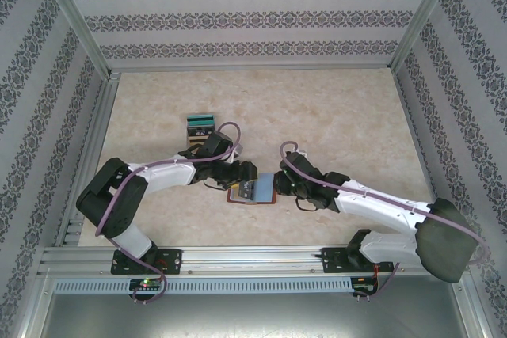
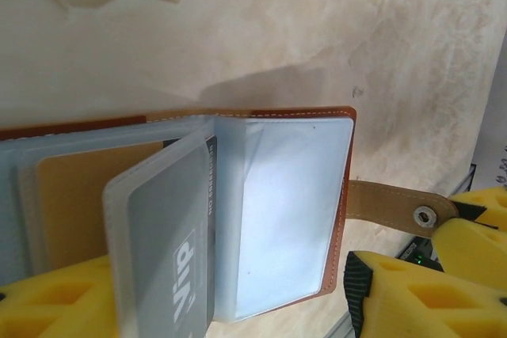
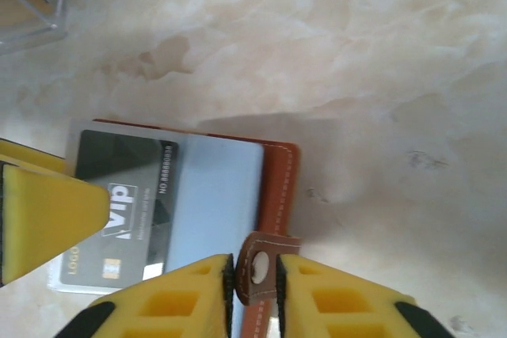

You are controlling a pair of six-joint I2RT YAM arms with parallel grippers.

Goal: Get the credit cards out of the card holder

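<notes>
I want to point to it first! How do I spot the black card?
Look at the middle of the marbled table, where a brown wallet lies open between the two arms. Inside a clear sleeve sits the black card: it says VIP in white, unlike the yellow card beside it.

Top camera looks down from above and behind me, far off. Both wrist cameras sit close, sharing the open brown leather card holder (image 3: pixel 277 187).

Card holder (image 1: pixel 252 192) lies open mid-table, credit cards (image 1: pixel 200 126) behind it (leftward).
</notes>
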